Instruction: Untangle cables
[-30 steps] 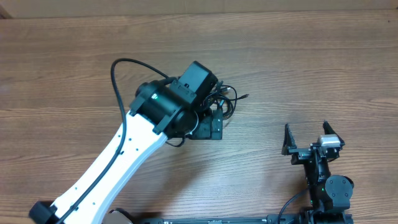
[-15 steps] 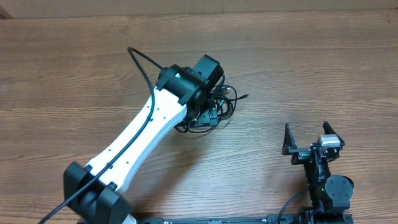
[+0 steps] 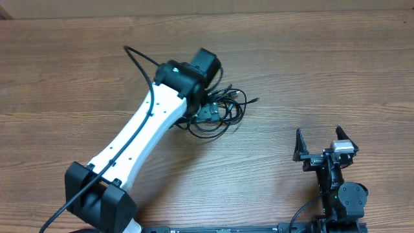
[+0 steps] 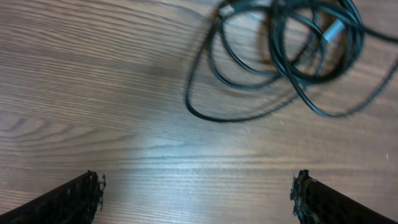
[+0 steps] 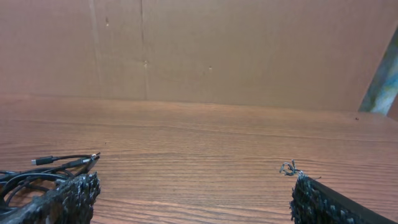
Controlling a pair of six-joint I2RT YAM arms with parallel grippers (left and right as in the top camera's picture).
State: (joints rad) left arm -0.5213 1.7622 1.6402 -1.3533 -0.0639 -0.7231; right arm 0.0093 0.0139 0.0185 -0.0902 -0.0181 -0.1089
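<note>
On the table (image 3: 336, 77): a bare wood-grain top carries everything. The cables lie a little left of its middle, and both arms reach in from the near edge.
Left arm (image 3: 139, 139): white, stretched on a slant from the near-left corner, with its wrist over the left part of the tangle and hiding some of it from above. It is probably placed there so its pincer can drop onto a loop and draw it out.
Right arm (image 3: 336, 188): folded low at the near-right edge, well apart from the cords. It looks parked, leaving the other arm room to work.
Cables (image 3: 228, 116): thin black cords in one heap of overlapping loops, flat on the wood. They are not yet separated, so the job looks barely begun.
Left pincer (image 4: 198, 190): fingers spread wide with only bare wood between them. In the left wrist view the loops (image 4: 292, 56) lie ahead of the fingertips and touch neither. It holds nothing.
Right pincer (image 3: 318, 137): spread wide and empty, pointing toward the far edge. Its own camera shows the cords (image 5: 37, 171) only at the low left edge of the view, well off to one side.
Plug end (image 3: 255, 99): one small tip pokes out of the heap to the right, free of the loops. It is likely the easiest place to start pulling.
</note>
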